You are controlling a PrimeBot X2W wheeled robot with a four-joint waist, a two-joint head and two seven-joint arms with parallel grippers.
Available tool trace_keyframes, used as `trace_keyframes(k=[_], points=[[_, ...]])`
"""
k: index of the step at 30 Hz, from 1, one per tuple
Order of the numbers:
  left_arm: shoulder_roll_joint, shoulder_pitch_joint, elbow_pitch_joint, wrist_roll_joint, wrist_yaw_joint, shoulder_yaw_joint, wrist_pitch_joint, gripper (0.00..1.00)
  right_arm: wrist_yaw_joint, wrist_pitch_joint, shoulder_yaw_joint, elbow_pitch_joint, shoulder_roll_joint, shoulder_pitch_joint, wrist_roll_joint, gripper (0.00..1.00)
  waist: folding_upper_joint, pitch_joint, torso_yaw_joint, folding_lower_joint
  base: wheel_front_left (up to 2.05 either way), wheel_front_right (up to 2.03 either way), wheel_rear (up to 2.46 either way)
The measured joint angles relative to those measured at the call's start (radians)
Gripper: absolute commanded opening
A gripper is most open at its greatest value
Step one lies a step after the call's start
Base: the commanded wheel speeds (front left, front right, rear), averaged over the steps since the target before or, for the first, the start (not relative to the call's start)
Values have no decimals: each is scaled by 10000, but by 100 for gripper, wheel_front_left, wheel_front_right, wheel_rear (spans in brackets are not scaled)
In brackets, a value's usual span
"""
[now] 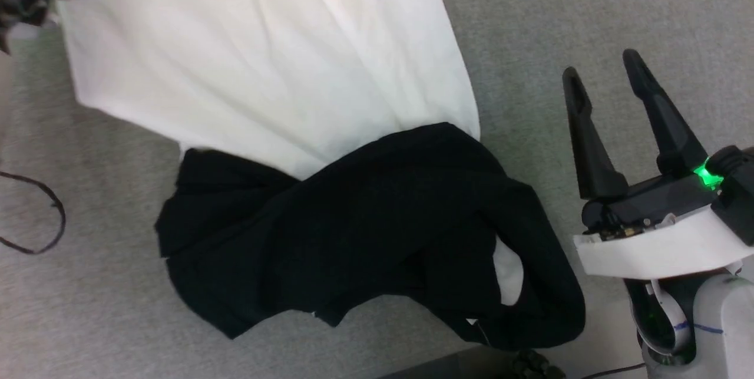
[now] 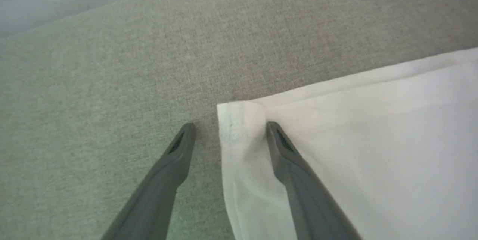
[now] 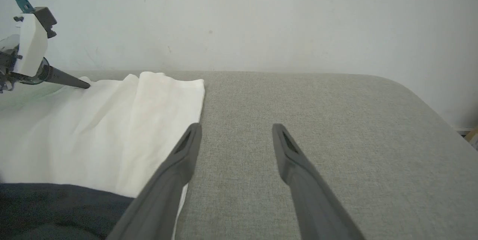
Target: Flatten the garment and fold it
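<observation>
The grey surface [image 1: 589, 7] carries the garment [image 1: 265, 72]: the white body is spread toward the far edge, and the black sleeves [image 1: 365, 231] are bunched by the near edge. The left gripper [image 2: 229, 126], fingers apart, straddles a hem corner [image 2: 233, 115] near the far edge; whether one finger presses the cloth is hard to tell. The right gripper [image 1: 604, 66] hovers wide and empty over bare surface beside the sleeves. Flattening likely wants the left to close low on the hem, then draw outward gently.
</observation>
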Motion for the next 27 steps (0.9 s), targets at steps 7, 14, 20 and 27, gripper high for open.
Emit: trace_keyframes(k=[7, 14, 20, 27], points=[[290, -208, -151, -545, 90, 255, 1026, 49, 0, 13, 6, -54, -2, 126, 0, 100, 0, 344, -322, -2, 0, 0, 0], [163, 258, -836, -949, 481, 407, 1279, 0, 0, 316, -109, -46, -2, 66, -69, 100, 0, 265, -159, 1, 0, 0, 0], [-77, 882, -922, -662, 476, 320, -355, 0, 0, 1233, -79, 512, -52, -1044, 418, 100, 0, 5, 90, 4, 0, 0, 0], [-458, 878, -725, -502, -178, 61, -1266, 0, -2, 3693, -31, 3756, -1160, -4525, 2084, 100, 0, -235, 591, 5, 0, 0, 0]])
